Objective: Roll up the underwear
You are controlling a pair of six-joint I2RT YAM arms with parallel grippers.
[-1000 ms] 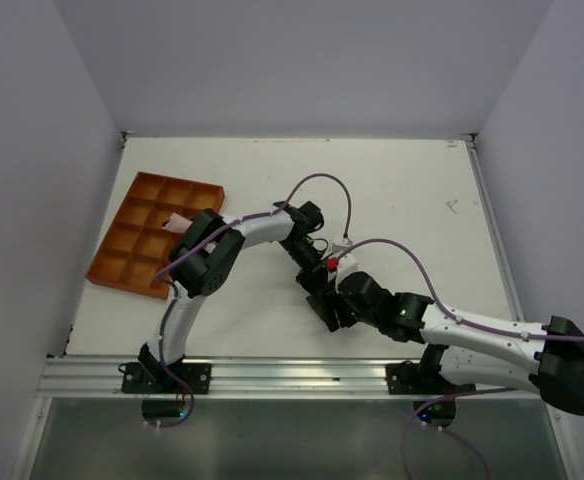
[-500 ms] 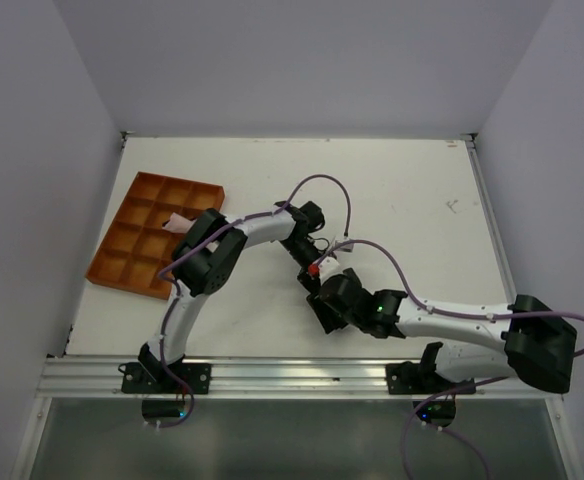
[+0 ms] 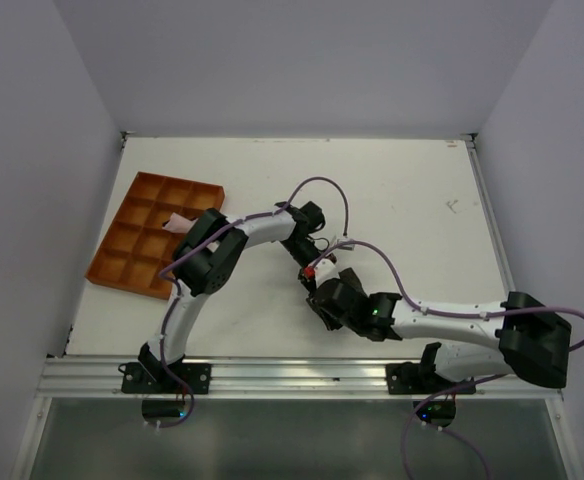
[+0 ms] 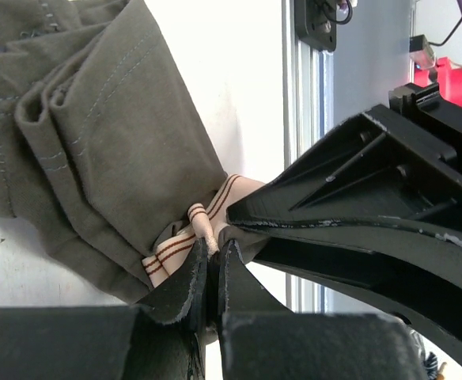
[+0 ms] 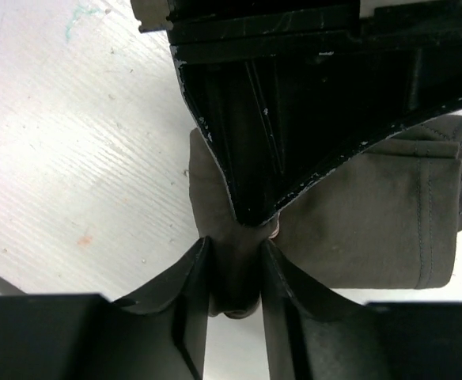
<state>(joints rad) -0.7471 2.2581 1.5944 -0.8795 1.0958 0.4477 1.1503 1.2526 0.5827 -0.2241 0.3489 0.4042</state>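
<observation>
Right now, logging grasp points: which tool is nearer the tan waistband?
Left. The left tool pinches the waistband itself; the right tool clamps dark cloth of the underwear just beside it.

olive-grey cloth underwear (image 4: 96, 134): soft, matt, stitched seams. black plastic right gripper (image 5: 233, 242): matt. white tabletop (image 5: 73, 142): faintly ribbed, scratched.

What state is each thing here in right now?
underwear: folded in layers, pinched by both grippers.
left gripper: shut on the tan waistband.
right gripper: shut on the dark cloth.
orange tray: lying flat, one compartment filled.
pink cloth: crumpled in a tray compartment.
</observation>
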